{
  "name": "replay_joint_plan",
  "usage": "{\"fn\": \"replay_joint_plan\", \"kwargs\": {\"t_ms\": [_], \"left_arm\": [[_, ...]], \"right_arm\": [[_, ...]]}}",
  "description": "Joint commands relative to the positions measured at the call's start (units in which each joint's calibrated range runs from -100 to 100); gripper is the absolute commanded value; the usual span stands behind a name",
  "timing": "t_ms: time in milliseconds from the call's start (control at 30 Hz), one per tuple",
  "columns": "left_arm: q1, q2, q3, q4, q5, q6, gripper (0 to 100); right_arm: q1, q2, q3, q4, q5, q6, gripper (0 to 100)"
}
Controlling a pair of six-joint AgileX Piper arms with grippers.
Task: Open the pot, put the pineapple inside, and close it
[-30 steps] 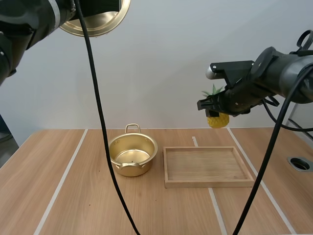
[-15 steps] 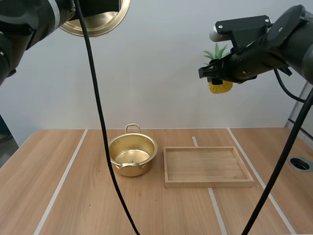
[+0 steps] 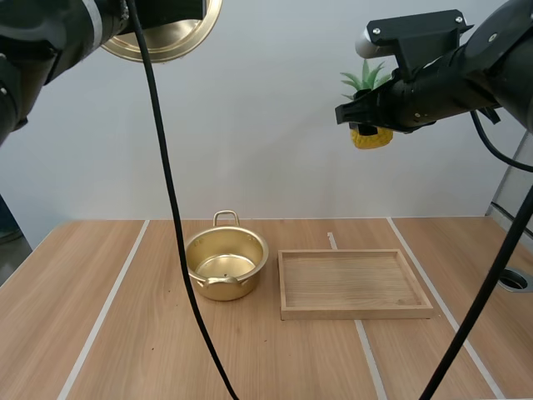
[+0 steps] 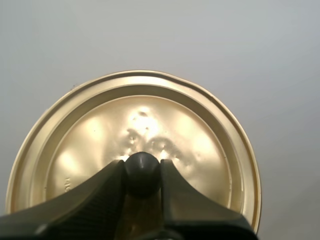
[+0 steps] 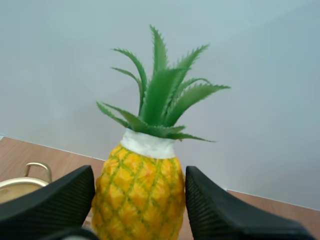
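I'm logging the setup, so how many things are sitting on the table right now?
2: the pot, open, left of the middle, and the tray just right of it. The lid and pineapple are held up in the air.

pot (image 3: 250, 279) mouth: uncovered, open from above | wooden tray (image 3: 354, 314): low, just right of pot | lid (image 3: 179, 40); pineapple (image 3: 371, 136): high, well above table (image 3: 100, 317)

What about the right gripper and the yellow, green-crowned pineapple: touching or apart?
Touching. The right wrist view shows both ribbed fingers pressed against the pineapple.
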Motion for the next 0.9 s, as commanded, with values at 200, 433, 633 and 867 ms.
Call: {"fn": "replay_joint_plan", "kwargs": {"t_ms": [200,433,633,867], "left_arm": [[-0.06,-0.4,-0.42,-0.79,-1.28,-0.3,0],[-0.06,-0.4,-0.42,-0.79,-1.28,-0.3,0],[-0.06,-0.4,-0.42,-0.79,-1.28,-0.3,0],[-0.06,-0.4,-0.42,-0.79,-1.28,-0.3,0]], "right_arm": [[8.57,-0.72,-0.49,-1.84,-0.61,-0.78,0],[16.77,0.78,-0.39,-7.58,-5.78,2.98,0],[19.98,4.76,-0.39,-7.34,-5.78,3.3,0],[24.54,10.29,-0.39,-8.25,-6.48,3.3,0]]}}
